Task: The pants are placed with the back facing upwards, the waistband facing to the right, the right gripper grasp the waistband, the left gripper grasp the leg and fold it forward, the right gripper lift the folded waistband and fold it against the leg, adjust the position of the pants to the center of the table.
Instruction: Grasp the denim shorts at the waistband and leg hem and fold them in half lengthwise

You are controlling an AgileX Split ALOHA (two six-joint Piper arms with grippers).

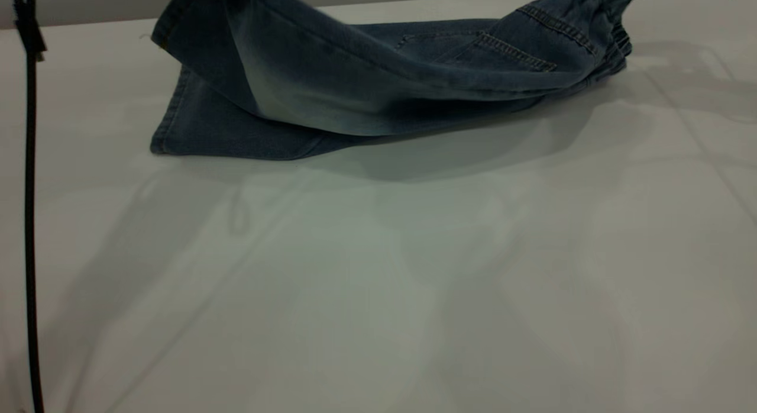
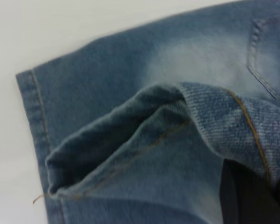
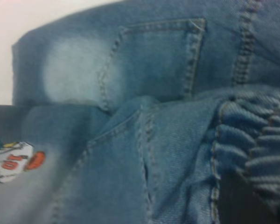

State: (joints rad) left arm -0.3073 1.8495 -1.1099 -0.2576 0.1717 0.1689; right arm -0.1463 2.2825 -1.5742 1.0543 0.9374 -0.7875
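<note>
Both end effectors sat mostly out of frame, both gripping the denim; the pants [image 1: 378, 87] hung lifted mid-fold over the bench [image 1: 378, 283], waistband [image 1: 615, 40] fold and centring undone.

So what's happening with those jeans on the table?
Two robot arms are folding a pair of jeans on a white table. The left hand holds a leg hem raised off the table, and the right hand holds the gathered waistband up. The other leg still lies flat underneath. The fold is mid-way.
</note>
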